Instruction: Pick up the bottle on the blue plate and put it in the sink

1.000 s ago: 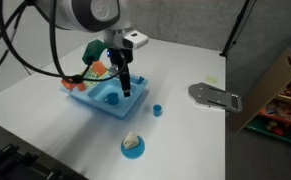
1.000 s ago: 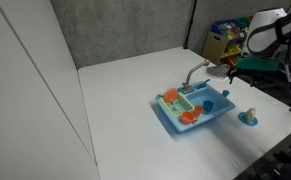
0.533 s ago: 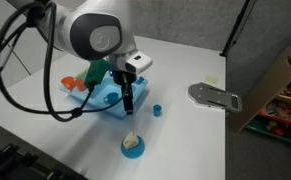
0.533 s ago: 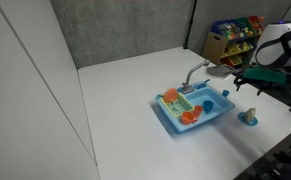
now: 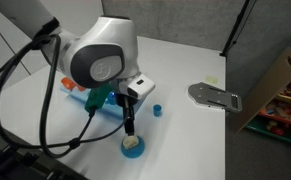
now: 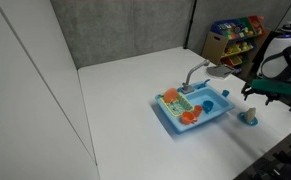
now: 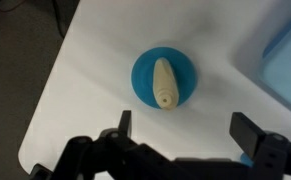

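Observation:
The cream-beige bottle [image 7: 164, 82] stands upright on the small blue plate [image 7: 145, 85], seen from above in the wrist view. Both also show in the exterior views, the bottle [image 5: 133, 142] on the plate [image 5: 126, 150] and, small, the plate [image 6: 249, 120] near the table's edge. My gripper [image 7: 187, 130] is open and empty, hovering just above and beside the plate; in an exterior view its fingers [image 5: 130, 127] hang right over the bottle. The light-blue sink [image 6: 198, 110] with grey faucet stands behind; my arm hides most of it in the other exterior view.
A tiny blue cup [image 5: 157, 110] stands beside the sink. A grey metal part [image 5: 215, 96] lies at the far side of the white table. A cardboard box [image 5: 275, 85] and a toy shelf [image 6: 235, 35] stand off the table. The table edge is close to the plate.
My gripper has moved from above the sink out towards the plate and lower, and now hangs right over the bottle. It stays open. The bottle and plate have not moved.

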Tool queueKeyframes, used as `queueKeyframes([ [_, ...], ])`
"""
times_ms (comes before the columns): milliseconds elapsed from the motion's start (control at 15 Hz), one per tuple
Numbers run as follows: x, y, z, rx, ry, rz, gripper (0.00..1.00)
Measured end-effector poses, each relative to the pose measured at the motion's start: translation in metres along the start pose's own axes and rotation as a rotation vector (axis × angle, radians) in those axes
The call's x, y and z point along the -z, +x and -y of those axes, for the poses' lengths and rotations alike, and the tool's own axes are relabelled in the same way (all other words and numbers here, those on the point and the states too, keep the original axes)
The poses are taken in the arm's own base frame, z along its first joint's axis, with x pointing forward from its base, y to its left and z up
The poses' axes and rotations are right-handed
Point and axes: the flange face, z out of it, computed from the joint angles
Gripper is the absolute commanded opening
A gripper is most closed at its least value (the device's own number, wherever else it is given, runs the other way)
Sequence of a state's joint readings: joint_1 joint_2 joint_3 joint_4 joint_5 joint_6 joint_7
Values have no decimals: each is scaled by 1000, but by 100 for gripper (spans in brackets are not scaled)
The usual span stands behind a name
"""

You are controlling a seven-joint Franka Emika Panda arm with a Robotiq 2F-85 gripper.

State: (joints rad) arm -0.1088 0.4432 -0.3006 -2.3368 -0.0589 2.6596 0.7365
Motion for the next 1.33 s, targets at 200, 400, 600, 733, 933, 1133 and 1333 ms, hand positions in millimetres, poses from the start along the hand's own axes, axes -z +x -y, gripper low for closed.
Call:
queueKeyframes([
  [200, -16, -1, -2, 8, -11, -3, 100],
  [400, -16, -2, -1, 12, -13, -5, 100],
  [600, -16, -1, -1, 12, -13, -6, 100],
  [733, -17, -2, -1, 12, -16, -6, 100],
  [933, -22, 0, -2, 13, -13, 5, 100],
  [1133, -31, 1, -3, 22, -5, 16, 100],
  [1333, -41, 1, -3, 42, 1, 19, 100],
])
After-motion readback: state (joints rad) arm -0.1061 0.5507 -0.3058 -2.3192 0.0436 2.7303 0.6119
